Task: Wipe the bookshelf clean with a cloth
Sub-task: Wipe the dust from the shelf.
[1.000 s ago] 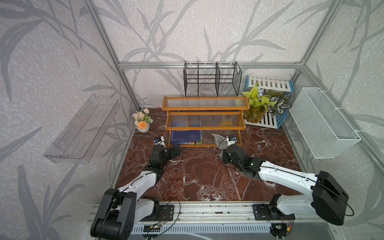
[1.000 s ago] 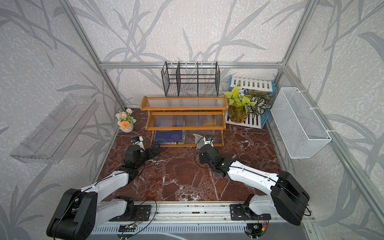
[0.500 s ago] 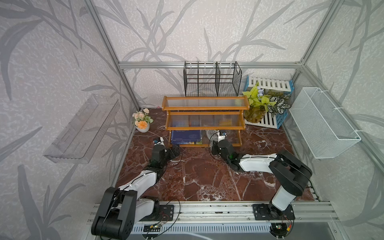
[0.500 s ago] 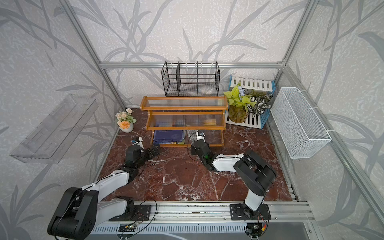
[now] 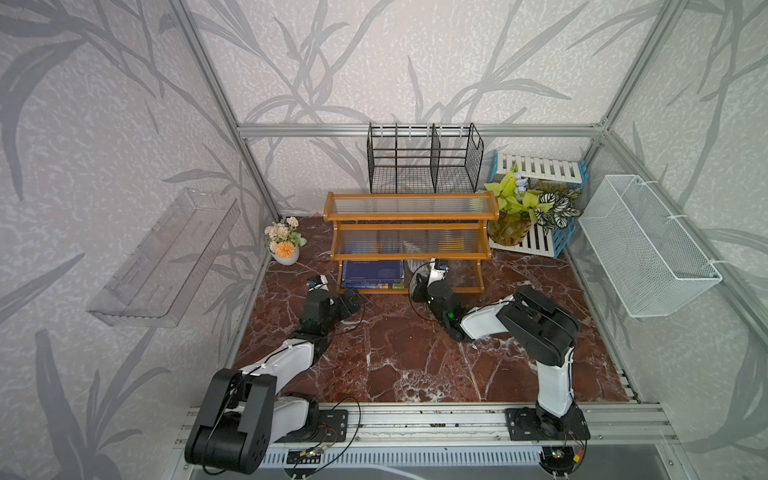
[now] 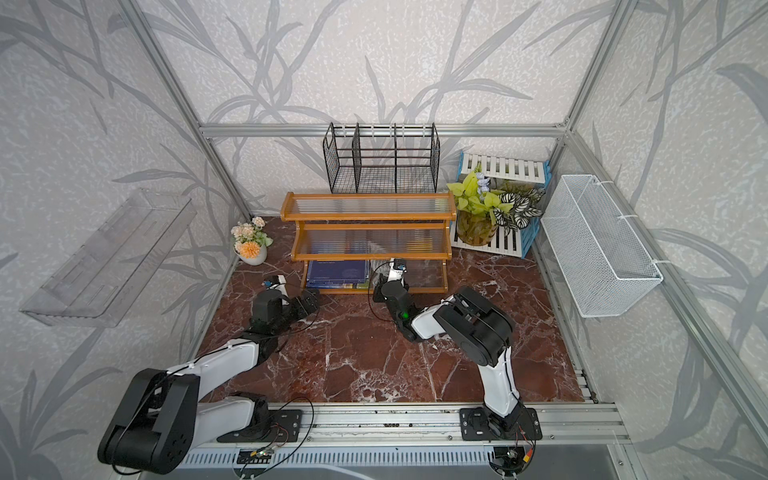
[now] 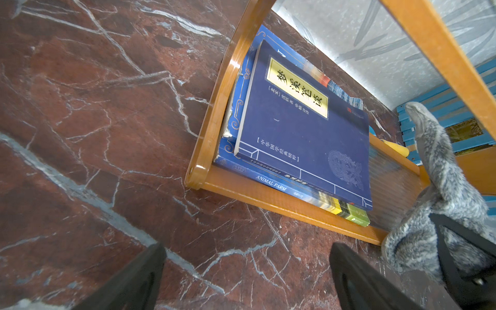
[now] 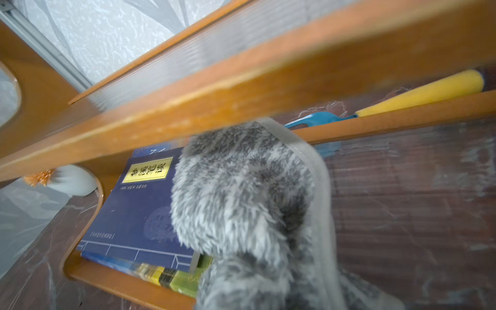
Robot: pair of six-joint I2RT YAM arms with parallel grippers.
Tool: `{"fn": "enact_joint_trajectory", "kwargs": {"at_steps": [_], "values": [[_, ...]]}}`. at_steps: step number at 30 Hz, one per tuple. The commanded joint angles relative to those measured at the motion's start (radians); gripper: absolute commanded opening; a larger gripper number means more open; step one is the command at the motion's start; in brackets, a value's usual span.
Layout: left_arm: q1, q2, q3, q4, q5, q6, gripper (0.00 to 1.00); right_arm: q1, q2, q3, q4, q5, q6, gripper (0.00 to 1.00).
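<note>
The bookshelf (image 5: 409, 216) (image 6: 368, 217), orange-brown with clear ribbed boards, stands at the back of the marble floor. My right gripper (image 5: 417, 279) reaches into its bottom tier, right beside a stack of blue books (image 5: 372, 274). It is shut on the grey fluffy cloth (image 8: 247, 204) (image 7: 440, 188), which drapes over the jaws and hides them in the right wrist view. The cloth touches the ribbed bottom board (image 8: 402, 204). My left gripper (image 7: 247, 257) (image 5: 353, 299) hangs open and empty over the floor by the shelf's front left corner.
A yellow-handled blue tool (image 8: 418, 94) lies behind the bottom tier. A flower pot (image 5: 284, 243) stands left of the shelf, and a plant (image 5: 523, 208) on a slatted crate to its right. A black wire rack (image 5: 424, 160) sits behind, and a white basket (image 5: 648, 245) hangs on the right wall.
My right gripper has swept the cloth leftward along the bottom tier to the books, and its elbow has folded up. The left arm has stayed put.
</note>
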Motion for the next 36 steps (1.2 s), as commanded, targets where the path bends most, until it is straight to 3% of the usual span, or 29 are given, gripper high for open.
{"fn": "enact_joint_trajectory", "kwargs": {"at_steps": [1, 6, 9, 20, 22, 25, 33, 35, 36], "values": [[0.008, 0.011, 0.034, 0.021, 0.011, -0.005, 1.0, -0.012, 0.03, 0.066, -0.049, 0.064, 0.072, 0.25], [0.008, 0.011, 0.036, 0.018, 0.013, -0.001, 1.0, -0.02, 0.037, 0.093, -0.111, 0.011, 0.079, 0.56], [0.008, 0.011, 0.034, 0.019, 0.014, 0.0, 1.0, -0.02, 0.01, 0.071, -0.103, -0.035, 0.055, 0.68], [0.01, 0.0, 0.022, 0.021, 0.008, 0.001, 1.0, -0.02, -0.052, 0.041, -0.281, -0.101, 0.022, 0.78], [0.011, 0.001, 0.022, 0.022, 0.008, 0.001, 1.0, -0.019, -0.037, 0.057, -0.314, -0.093, 0.012, 0.74], [0.012, 0.005, 0.024, 0.019, 0.009, 0.001, 1.0, -0.02, -0.016, 0.1, -0.384, -0.101, 0.003, 0.61], [0.014, 0.002, 0.025, 0.015, 0.003, -0.001, 1.0, -0.02, 0.015, 0.183, -0.543, -0.129, -0.007, 0.19], [0.016, 0.002, 0.025, 0.015, 0.005, -0.001, 1.0, -0.019, 0.022, 0.202, -0.59, -0.144, -0.002, 0.02], [0.016, 0.002, 0.026, 0.016, 0.007, -0.002, 1.0, -0.019, 0.023, 0.209, -0.616, -0.148, 0.005, 0.0]]}}
